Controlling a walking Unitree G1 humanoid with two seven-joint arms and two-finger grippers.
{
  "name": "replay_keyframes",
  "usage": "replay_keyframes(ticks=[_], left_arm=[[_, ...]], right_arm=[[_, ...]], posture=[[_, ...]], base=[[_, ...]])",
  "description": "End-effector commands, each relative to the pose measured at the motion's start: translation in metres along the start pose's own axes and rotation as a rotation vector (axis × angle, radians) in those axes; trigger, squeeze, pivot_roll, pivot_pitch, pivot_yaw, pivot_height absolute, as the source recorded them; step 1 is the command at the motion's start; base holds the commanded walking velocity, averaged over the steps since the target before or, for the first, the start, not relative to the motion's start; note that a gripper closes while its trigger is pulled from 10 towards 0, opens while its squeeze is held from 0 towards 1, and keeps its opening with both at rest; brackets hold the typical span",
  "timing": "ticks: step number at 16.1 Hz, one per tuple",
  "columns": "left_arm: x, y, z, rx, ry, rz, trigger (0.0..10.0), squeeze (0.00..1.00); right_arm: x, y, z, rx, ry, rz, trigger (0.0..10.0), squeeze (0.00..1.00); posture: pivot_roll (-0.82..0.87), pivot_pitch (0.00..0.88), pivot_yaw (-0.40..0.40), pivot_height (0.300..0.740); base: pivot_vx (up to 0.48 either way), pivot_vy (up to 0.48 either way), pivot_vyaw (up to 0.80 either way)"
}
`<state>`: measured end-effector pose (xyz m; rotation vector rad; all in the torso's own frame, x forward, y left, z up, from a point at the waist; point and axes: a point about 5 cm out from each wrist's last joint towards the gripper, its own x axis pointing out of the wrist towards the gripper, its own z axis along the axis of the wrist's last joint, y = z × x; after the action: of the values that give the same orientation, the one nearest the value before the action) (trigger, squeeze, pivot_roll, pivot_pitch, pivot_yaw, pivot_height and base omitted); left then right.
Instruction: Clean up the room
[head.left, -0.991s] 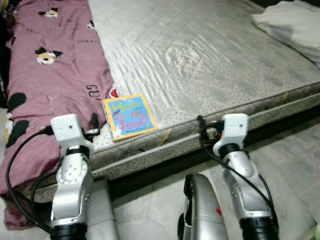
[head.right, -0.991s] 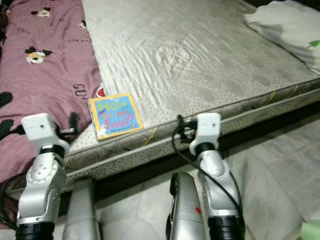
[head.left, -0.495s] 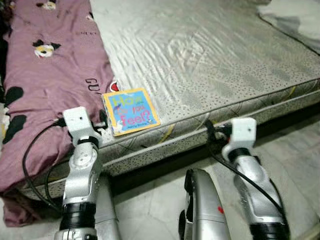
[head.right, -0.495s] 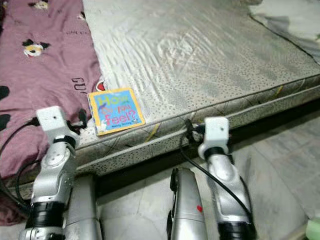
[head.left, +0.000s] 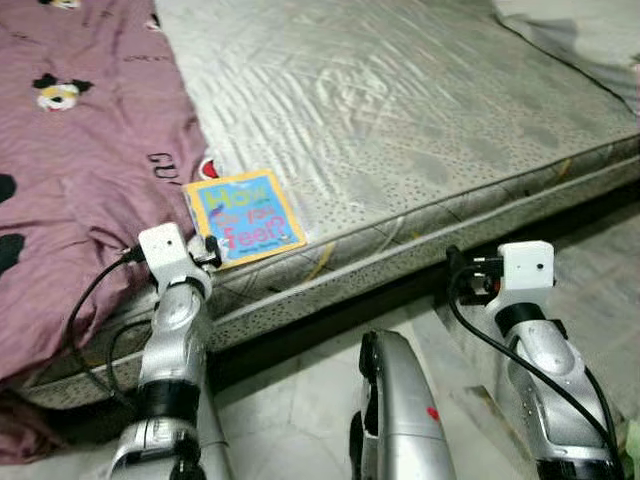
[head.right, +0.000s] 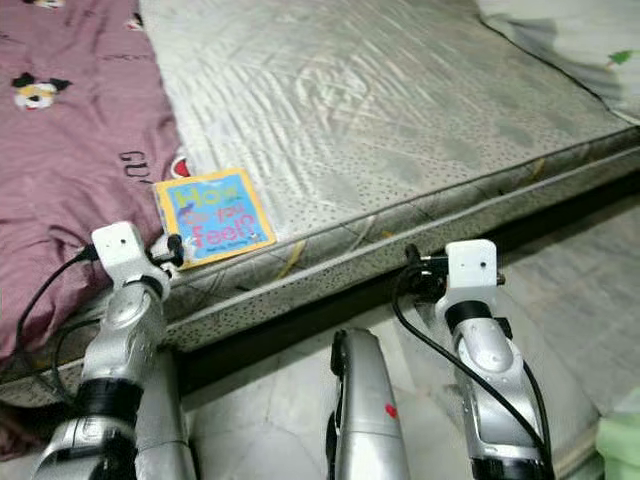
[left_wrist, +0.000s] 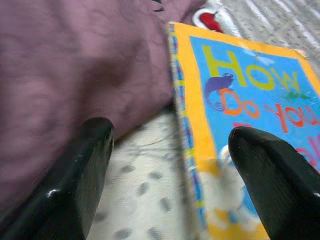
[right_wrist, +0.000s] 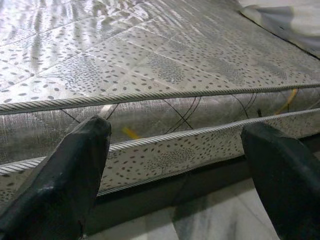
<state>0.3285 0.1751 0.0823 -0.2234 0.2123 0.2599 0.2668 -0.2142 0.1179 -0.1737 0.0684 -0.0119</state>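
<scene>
Left gripper (left_wrist: 170, 165) has advanced to the book (head.left: 243, 217) at the mattress (head.left: 420, 110) front edge, jaws spread; right gripper (right_wrist: 185, 165) jaws spread.

You are looking at a bare grey mattress (head.left: 400, 110) lying low on a pale tiled floor (head.left: 300, 400), its quilted top catching the light. A purple blanket (head.left: 80, 170) is covering the mattress's left part and spilling over its front edge; a cartoon mouse print (head.left: 58, 90) is showing on it. A small red-and-white item (head.left: 210, 167) is peeking out at the blanket's edge. A white pillow (head.right: 560, 30) is resting at the far right. Something pale green (head.right: 620, 440) is sitting on the floor at the lower right.
</scene>
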Motion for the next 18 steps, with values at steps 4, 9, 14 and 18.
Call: replay_keyframes(ticks=[4, 9, 14, 18], left_arm=[[0.007, -0.017, -0.01, -0.011, 0.059, -0.077, 10.0, 0.0], [0.007, -0.004, -0.016, -0.035, 0.046, 0.017, 10.0, 0.0], [0.016, 0.007, -0.024, -0.06, 0.133, -0.008, 10.0, 0.0], [0.022, -0.006, -0.019, -0.097, 0.143, -0.111, 10.0, 0.0]], right_arm=[[-0.004, 0.003, 0.006, -0.025, -0.012, 0.042, 10.0, 0.0], [0.0, 0.002, 0.006, -0.033, -0.012, 0.036, 10.0, 0.0], [0.005, 0.01, 0.014, -0.028, -0.046, 0.051, 10.0, 0.0], [0.003, 0.013, 0.017, -0.039, -0.06, 0.056, 10.0, 0.0]], posture=[[-0.11, 0.111, -0.084, 0.463], [-0.1, 0.104, -0.08, 0.463], [-0.1, 0.095, -0.083, 0.463], [-0.11, 0.093, -0.084, 0.463]], base=[[0.0, 0.0, 0.0], [0.0, 0.0, 0.0], [0.0, 0.0, 0.0], [0.0, 0.0, 0.0]])
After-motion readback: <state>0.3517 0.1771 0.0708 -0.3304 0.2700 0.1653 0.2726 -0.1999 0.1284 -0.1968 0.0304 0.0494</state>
